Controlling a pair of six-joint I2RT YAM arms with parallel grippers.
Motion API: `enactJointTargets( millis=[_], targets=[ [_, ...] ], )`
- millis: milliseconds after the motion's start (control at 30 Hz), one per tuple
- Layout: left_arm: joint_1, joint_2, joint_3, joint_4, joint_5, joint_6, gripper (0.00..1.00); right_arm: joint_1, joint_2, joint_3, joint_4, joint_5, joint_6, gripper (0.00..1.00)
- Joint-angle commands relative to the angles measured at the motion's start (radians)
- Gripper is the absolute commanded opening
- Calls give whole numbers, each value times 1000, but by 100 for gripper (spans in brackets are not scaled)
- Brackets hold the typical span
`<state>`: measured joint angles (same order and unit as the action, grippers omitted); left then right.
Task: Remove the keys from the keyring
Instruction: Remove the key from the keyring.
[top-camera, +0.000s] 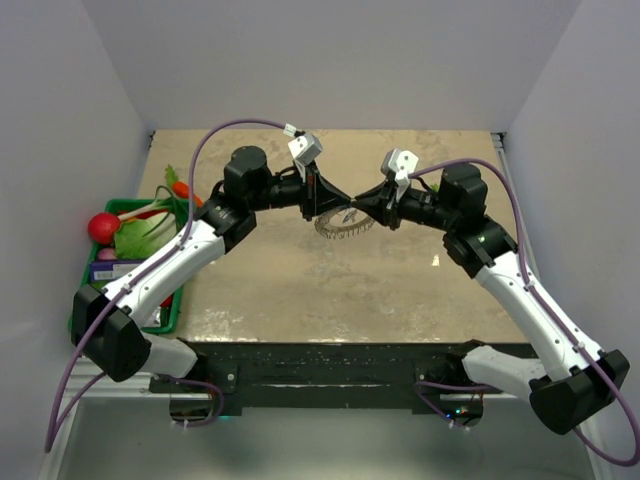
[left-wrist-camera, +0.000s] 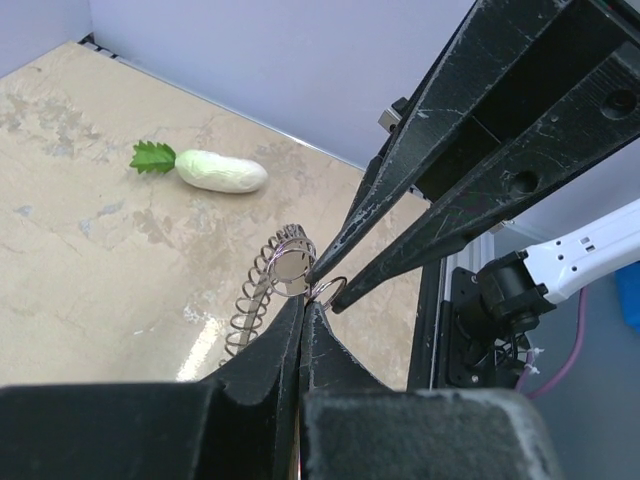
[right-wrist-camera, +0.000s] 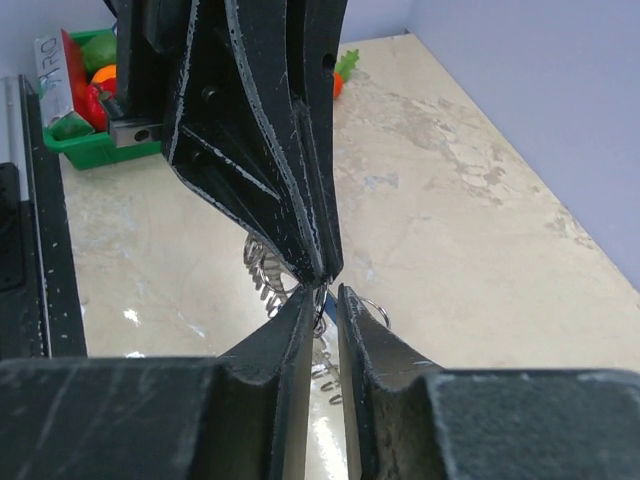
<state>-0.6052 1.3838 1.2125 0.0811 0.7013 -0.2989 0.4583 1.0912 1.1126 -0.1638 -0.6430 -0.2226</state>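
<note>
Jaws pressed together, the left gripper (left-wrist-camera: 302, 315) pinches the top of the keyring (left-wrist-camera: 250, 310), a grey coiled loop that hangs from the grip towards the tabletop (left-wrist-camera: 90, 230). Whether the loop's lowest turns rest on that surface cannot be told. An open wire turn of the keyring sits just above the pinch. At the keyring's right shoulder, touching the left tips, a small split ring (left-wrist-camera: 332, 290) juts out. The right gripper (right-wrist-camera: 322, 302) meets it nose to nose with the left one. Its jaws stand a sliver apart with the link between them, and no firm bite shows. In that gap a streak of blue, probably the head of the key (right-wrist-camera: 321, 320), hangs below the keyring's top, its length seemingly pointing downward. The rest of the key is hidden.

The coming move appears to turn on this: key and split ring lie on the right-hand side of the keyring, squarely in line with the right jaws. That arm is the one to take over the whole keyring, while the left arm lets go. A white radish (left-wrist-camera: 220, 172) lies well beyond the keyring.
</note>
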Motion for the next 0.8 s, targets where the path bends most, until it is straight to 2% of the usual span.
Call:
enactJointTargets(
  millis=[0, 33, 67, 400, 467, 500, 567, 600, 700, 767],
  targets=[
    [-4, -2, 1, 65, 7, -23, 0, 10, 4, 29, 20, 45, -24, 6],
    [-4, -2, 1, 65, 6, -23, 0, 10, 10, 32, 18, 45, -26, 1],
    [-4, -2, 1, 65, 7, -23, 0, 11, 12, 35, 15, 45, -29, 0],
    [-2, -12, 12, 51, 4, 3, 0, 13, 13, 56, -49, -41, -89, 0],
    [2, -25, 15, 37, 6, 17, 10, 13, 10, 69, -78, -43, -112, 0],
    [7, -29, 18, 32, 6, 32, 23, 13, 7, 78, -91, -44, -136, 0],
    [15, -38, 25, 14, -2, 61, 34, 11, 3, 85, -123, -49, -164, 0],
    [18, -42, 27, 9, -5, 64, 44, 11, -1, 98, -135, -49, -190, 0],
    [22, -49, 35, 0, 10, 92, 54, 13, 6, 127, -190, -43, -245, 0],
    [22, -49, 36, 0, 35, 101, 55, 11, 12, 142, -238, -41, -274, 0]
  ],
)
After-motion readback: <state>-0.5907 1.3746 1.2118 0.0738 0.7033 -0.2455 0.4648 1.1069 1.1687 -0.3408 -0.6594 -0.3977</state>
